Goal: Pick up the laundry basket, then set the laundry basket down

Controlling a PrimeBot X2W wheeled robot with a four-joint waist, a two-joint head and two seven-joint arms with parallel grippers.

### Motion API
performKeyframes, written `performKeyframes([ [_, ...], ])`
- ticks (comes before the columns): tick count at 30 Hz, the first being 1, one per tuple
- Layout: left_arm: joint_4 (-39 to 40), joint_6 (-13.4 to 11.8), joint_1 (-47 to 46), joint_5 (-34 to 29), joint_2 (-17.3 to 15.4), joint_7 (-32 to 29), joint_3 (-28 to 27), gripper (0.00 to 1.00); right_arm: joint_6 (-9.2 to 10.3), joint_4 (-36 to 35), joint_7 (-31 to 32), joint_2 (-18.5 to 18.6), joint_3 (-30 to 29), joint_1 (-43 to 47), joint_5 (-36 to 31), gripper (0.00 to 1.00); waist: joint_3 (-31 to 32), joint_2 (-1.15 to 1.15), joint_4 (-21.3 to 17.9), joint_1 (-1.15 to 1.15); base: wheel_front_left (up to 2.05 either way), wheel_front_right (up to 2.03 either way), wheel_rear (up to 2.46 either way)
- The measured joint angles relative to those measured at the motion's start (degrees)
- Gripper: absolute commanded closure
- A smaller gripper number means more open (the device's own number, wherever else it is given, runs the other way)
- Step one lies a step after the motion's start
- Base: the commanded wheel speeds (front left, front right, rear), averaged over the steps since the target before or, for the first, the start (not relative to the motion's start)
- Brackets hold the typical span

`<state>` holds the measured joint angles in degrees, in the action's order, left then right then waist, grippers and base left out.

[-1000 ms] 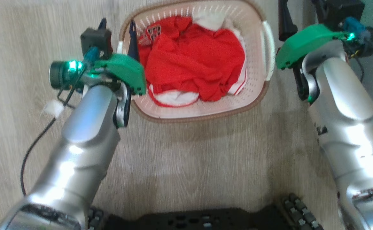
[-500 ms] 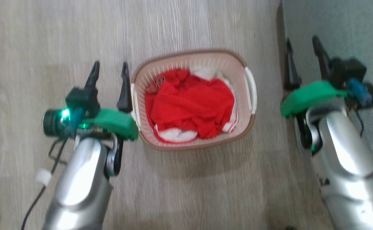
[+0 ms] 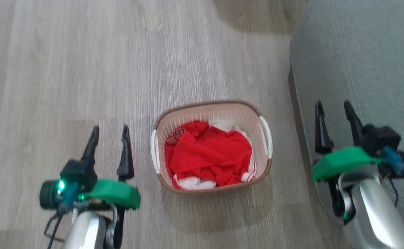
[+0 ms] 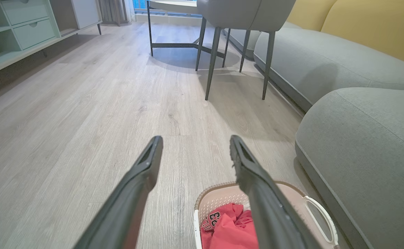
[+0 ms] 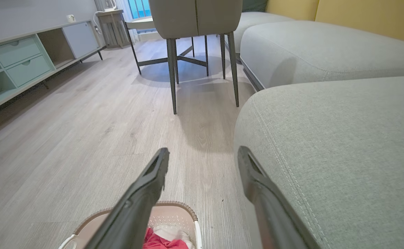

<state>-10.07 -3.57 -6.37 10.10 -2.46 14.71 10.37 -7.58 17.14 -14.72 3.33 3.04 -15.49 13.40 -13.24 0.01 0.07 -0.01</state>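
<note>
Left gripper (image 3: 110, 129) and right gripper (image 3: 332, 103) both gape empty, flanking the laundry basket (image 3: 222, 110); rising away from it, the right may, it seems, catch the sofa (image 3: 361, 52).

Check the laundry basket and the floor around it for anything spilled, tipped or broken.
Nothing stands out. The laundry basket stands upright on the wooden floor, the red clothes all inside it, and both white handles look whole.

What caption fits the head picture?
Laundry basket of red clothes on the floor between open left gripper and open right gripper.
</note>
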Motion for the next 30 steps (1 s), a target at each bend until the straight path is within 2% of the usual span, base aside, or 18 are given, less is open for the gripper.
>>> performKeyframes([
  [13,4.75,-0.45,11.1,0.6,-0.05,0.0,-1.97,0.0,0.0,-6.83,0.0,-0.62,-1.16,12.38,-0.33,0.0,8.44,0.0,1.18,0.0,0.0,0.0,0.0],
  [30,5.11,0.02,14.9,0.4,-0.08,0.0,-2.41,0.0,0.0,-7.66,0.0,-0.82,-1.24,16.19,-0.32,0.0,13.15,0.0,1.07,0.0,0.0,0.0,0.0],
])
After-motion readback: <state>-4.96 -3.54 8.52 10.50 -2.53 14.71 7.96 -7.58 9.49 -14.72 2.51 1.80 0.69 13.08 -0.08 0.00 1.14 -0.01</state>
